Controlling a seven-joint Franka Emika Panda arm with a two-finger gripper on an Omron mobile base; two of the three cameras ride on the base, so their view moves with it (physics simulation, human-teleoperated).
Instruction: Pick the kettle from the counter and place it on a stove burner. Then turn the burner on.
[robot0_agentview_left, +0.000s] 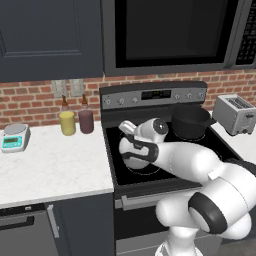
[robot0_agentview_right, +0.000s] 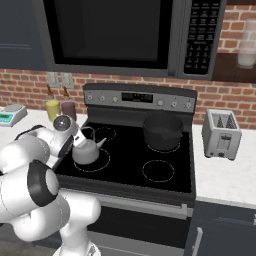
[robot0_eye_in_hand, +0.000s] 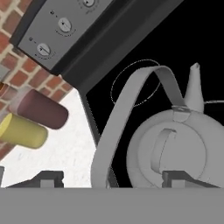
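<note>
Clearly, we saw the small squat grey metal kettle (robot0_agentview_right: 86, 151) standing upright on the black glass-top stove (robot0_agentview_right: 170, 187), inside the large white-outlined front-left burner circle (robot0_agentview_right: 102, 165), its short spout toward the middle of the cooktop. Our two-finger gripper (robot0_eye_in_hand: 113, 179) hovered just above it, fingertips (robot0_eye_in_hand: 46, 178) spread wide on either side of the arched handle (robot0_eye_in_hand: 127, 105), closed on nothing. A dark cooking pot (robot0_agentview_right: 162, 131) sat on the rear right burner, well apart from the kettle. On the white marbled counter (robot0_agentview_left: 55, 170) to the left stood a yellow bottle (robot0_agentview_left: 67, 123) and a maroon bottle (robot0_agentview_left: 86, 121), near a small kitchen scale (robot0_agentview_left: 14, 137). A silver toaster (robot0_agentview_right: 221, 133) stood right of the stove.
</note>
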